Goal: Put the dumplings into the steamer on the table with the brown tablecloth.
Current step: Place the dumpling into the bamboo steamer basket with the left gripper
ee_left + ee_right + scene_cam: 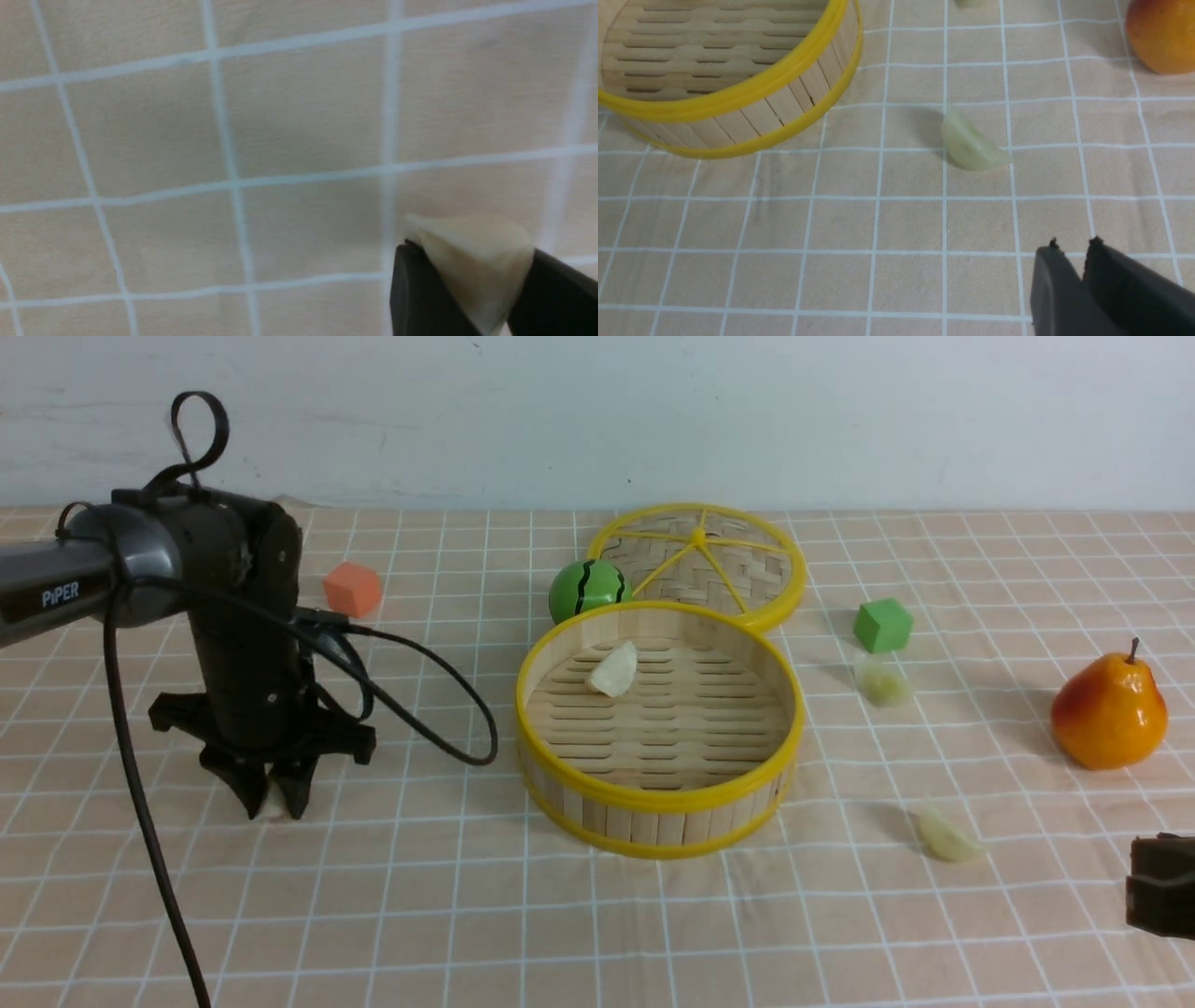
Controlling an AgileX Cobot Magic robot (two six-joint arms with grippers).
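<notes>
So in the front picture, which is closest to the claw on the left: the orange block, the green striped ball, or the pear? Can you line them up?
Measured from the left claw:
1. The orange block, behind the claw, toward the wall.
2. The green striped ball, off to the claw's right, at the steamer's back edge.
3. The pear, way over on the right side.

Plain pale wall (653, 411) behind the table, evenly lit.
</notes>
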